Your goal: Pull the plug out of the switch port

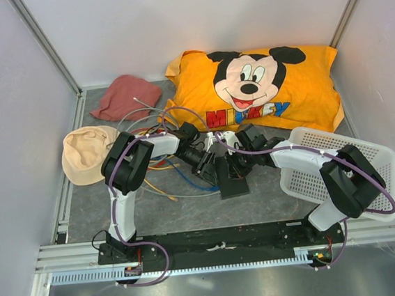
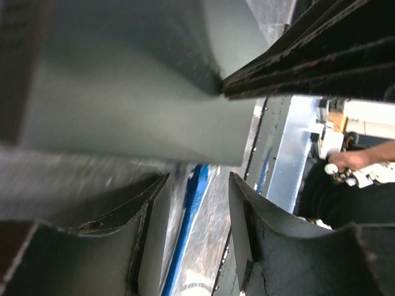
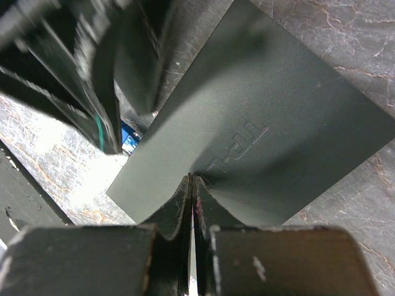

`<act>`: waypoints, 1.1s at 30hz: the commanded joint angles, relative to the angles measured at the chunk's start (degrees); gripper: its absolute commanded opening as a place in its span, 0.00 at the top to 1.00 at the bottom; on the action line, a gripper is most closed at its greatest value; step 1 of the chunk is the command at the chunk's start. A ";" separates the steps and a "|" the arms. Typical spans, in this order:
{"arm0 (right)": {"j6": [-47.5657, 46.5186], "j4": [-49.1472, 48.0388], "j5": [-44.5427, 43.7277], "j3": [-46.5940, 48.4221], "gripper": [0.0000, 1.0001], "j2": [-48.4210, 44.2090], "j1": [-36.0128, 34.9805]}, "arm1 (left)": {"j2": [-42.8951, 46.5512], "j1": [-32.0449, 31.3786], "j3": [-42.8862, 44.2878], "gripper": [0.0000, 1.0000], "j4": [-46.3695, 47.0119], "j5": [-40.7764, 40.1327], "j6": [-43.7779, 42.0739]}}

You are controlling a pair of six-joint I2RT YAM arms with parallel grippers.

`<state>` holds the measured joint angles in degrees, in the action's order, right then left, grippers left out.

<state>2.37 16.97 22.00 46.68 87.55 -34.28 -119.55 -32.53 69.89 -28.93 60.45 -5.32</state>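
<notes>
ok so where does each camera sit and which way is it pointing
Top external: fixed above and behind the bases, looking down on the table; both arms show whole, left gripper and right gripper meeting over the switch.
Left wrist: on the left arm, looking along its open fingers at a blue cable between them.
Right wrist: on the right arm, looking down its shut fingers, tips on the switch.
Shared: the blue cable shows in both wrist views; the switch in top and right wrist views.
</notes>
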 commanded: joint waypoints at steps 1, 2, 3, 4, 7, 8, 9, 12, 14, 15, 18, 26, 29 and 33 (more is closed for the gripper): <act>-0.61 -0.18 -3.63 -1.50 0.95 0.87 -0.17 | -3.76 -2.01 2.79 0.52 -0.77 0.46 -0.65; -0.61 -0.18 -3.63 -1.41 0.95 0.96 -0.17 | -3.94 -2.09 3.23 0.53 -0.87 0.03 -0.65; -0.61 -0.18 -3.54 -1.32 0.95 1.04 -0.08 | -4.29 -2.18 3.15 0.54 -0.87 -0.15 -0.57; -0.61 -0.18 -3.54 -1.32 0.95 1.13 -0.08 | -4.29 -2.10 3.24 0.55 -0.87 -0.50 -0.31; -0.61 -0.18 -3.54 -1.41 0.95 1.22 -0.17 | -3.85 -2.10 2.62 0.56 -0.78 -2.08 -0.39; -0.61 -0.18 -3.45 -1.41 0.95 1.31 -0.08 | -3.76 -2.18 2.10 0.56 -0.69 -2.26 -0.56; -0.61 -0.27 -3.45 -1.50 0.95 1.31 -0.08 | -3.68 -2.18 1.83 0.56 -0.69 -2.26 -0.83; -0.79 -0.27 -3.54 -1.41 0.95 1.40 -0.17 | -3.50 -2.27 0.78 0.58 -0.60 -1.30 -2.14; -0.79 -0.27 -3.63 -1.32 0.95 1.40 -0.17 | -3.50 -2.27 0.16 0.59 -0.78 -0.42 -3.46; -0.88 -0.27 -3.63 -1.41 0.95 1.40 -0.08 | -3.41 -2.36 0.07 0.59 -1.21 0.02 -3.90; -0.88 -0.27 -3.63 -1.32 0.95 1.40 -0.17 | -3.68 -2.36 0.25 0.61 -1.66 0.29 -4.87; -0.88 -0.45 -3.45 -1.59 0.95 1.22 -0.17 | -4.90 -2.71 1.22 0.69 -1.66 -1.30 -4.08; -0.88 -0.62 -3.45 -1.85 0.95 0.96 -0.08 | -5.00 -2.71 0.87 0.72 -1.75 -1.21 -4.70; -0.79 -0.71 -3.63 -1.85 0.95 0.87 -0.08 | -5.35 -2.71 0.95 0.73 -1.75 -0.86 -4.87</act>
<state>2.37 16.80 22.04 46.54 87.50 -34.28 -122.54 -34.41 71.16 -30.09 63.24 -7.05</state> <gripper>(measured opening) 0.051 0.315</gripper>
